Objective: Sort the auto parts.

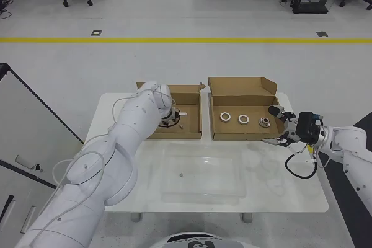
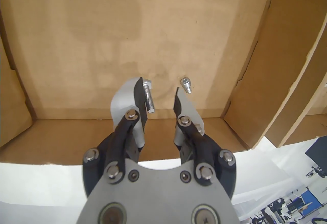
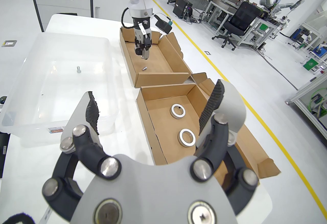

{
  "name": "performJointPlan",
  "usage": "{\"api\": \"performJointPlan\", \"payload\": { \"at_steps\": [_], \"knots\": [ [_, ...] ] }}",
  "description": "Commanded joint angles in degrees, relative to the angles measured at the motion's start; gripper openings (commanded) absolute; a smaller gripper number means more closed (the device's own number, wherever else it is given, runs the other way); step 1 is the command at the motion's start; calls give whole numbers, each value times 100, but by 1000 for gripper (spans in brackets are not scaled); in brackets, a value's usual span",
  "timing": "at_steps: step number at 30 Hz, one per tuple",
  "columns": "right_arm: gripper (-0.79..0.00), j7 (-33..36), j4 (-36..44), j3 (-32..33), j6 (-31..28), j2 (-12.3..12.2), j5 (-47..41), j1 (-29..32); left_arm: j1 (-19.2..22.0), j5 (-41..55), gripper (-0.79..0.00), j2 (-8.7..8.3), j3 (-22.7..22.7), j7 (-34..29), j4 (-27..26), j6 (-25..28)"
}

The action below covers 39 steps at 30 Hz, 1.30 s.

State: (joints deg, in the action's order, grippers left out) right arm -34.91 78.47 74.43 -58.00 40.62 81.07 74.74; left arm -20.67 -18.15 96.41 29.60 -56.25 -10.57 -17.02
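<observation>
Hanging over the left box (image 2: 178,18), my left pincer (image 2: 159,84) stands with jaws apart, a long bolt (image 2: 148,97) against one pad (image 2: 139,99), touching it as far as I can tell, and a short bolt (image 2: 186,85) lying on the box floor nearby. My right pincer (image 3: 154,87), jaws wide, hovers beside the right box (image 3: 147,120), where a near ring (image 3: 187,137) and a far ring (image 3: 178,110) lie; farther off, a lone bolt (image 3: 78,69) rests in the clear bin (image 3: 63,36).

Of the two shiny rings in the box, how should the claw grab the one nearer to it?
Probably from straight above: the ring lies flat on the floor of the cardboard box, whose walls would block a sideways approach. Pinch its rim, one finger of the open right claw in the hole, one outside.
</observation>
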Motion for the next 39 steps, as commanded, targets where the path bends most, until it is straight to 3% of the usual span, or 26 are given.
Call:
{"api": "performJointPlan", "payload": {
  "at_steps": [1, 11, 16, 22, 28, 32, 34, 39],
  "knots": [
    [0, -7, 0, -1, 0, 0, 1, 0, 21, 18, 0, 0, 30, -2, 38, 43],
    [0, -7, 0, -1, 0, 0, 1, 0, 136, 97, 0, -40, 191, 163, 109, 210],
    [0, -7, 0, -1, 0, 0, 1, 0, 211, 204, 0, -122, 321, 251, 106, 680],
    [0, -7, 0, -1, 0, 0, 1, 0, 237, 435, 0, -294, 544, 388, 33, 1734],
    [0, -7, 0, -1, 0, 0, 1, 0, 178, 713, 0, -550, 814, 306, -168, 3111],
    [0, -7, 0, -1, 0, 0, 1, 0, 69, 710, 0, -771, 944, 115, -512, 3927],
    [0, -7, 0, -1, 0, 0, 1, 0, -6, 654, 0, -863, 984, 84, -714, 4093],
    [0, -7, 0, -1, 0, 0, 1, 0, -469, 288, 0, -1215, 1130, 36, -1909, 4330]
  ]
}}
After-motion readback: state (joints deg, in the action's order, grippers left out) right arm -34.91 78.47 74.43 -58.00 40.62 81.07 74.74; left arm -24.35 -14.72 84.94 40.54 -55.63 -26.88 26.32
